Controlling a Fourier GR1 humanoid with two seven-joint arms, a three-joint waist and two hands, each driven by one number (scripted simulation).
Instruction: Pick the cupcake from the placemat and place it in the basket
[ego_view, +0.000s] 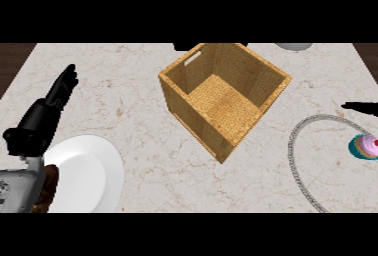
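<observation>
Cupcake (365, 147) standing upright on the round placemat (321, 152) at the view's right edge, to the right of the open basket (198, 114) and not yet grasped. The pick is judged best made by closing round the wrapper from the side and lifting straight up, clearing the basket's wall before lowering. Only a dark sliver of the right hand (360, 106) shows just beyond the cupcake, so its grasp cannot be told. The left hand (52, 100) rests released, pointing up, at the left above a white plate (88, 172).
</observation>
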